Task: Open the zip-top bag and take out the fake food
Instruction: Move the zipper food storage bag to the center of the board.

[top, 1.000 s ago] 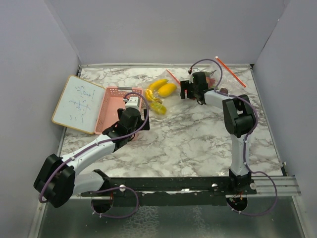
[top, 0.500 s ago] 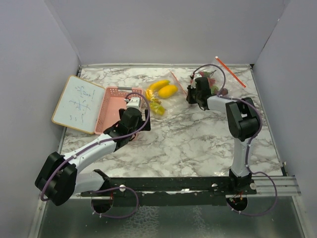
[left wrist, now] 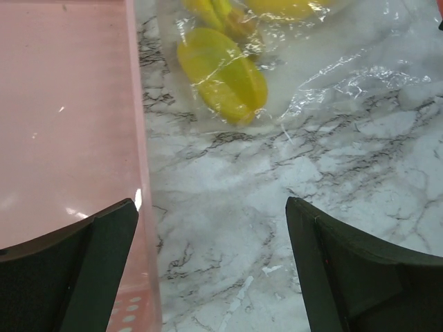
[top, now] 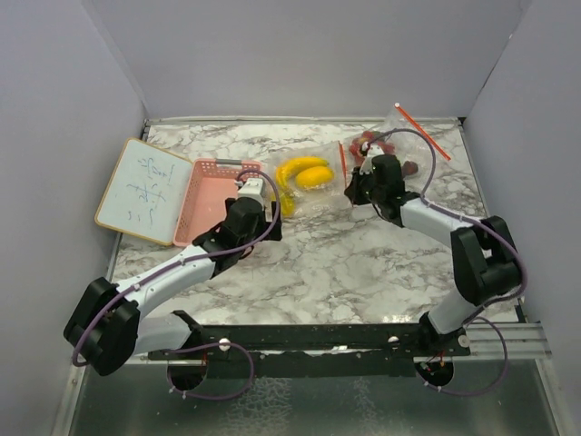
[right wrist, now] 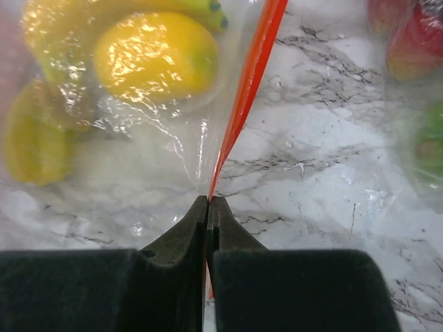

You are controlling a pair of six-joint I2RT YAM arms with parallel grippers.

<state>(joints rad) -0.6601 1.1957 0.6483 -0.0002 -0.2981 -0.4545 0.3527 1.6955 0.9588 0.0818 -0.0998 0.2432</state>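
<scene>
The clear zip-top bag's (right wrist: 149, 162) red plastic strip (right wrist: 243, 90) vanishes between the right gripper's (right wrist: 208, 202) pinched tips. A glossy red toy fruit (right wrist: 413, 38) and green toy piece (right wrist: 430, 138) blur at that view's right edge. The white board's (top: 145, 189) writing is illegible.

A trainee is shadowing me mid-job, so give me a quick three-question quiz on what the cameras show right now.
1. True or false: the right gripper is shut on the red zip strip of the clear plastic zip-top bag.
2. Which fake food lies inside that bag?
A) a yellow plastic banana and a yellow plastic lemon
B) an orange carrot
C) a white egg
3. Short answer: is the left gripper open or shut?

Key: 1 true; 2 A; 3 open, with nothing between its fingers.
</scene>
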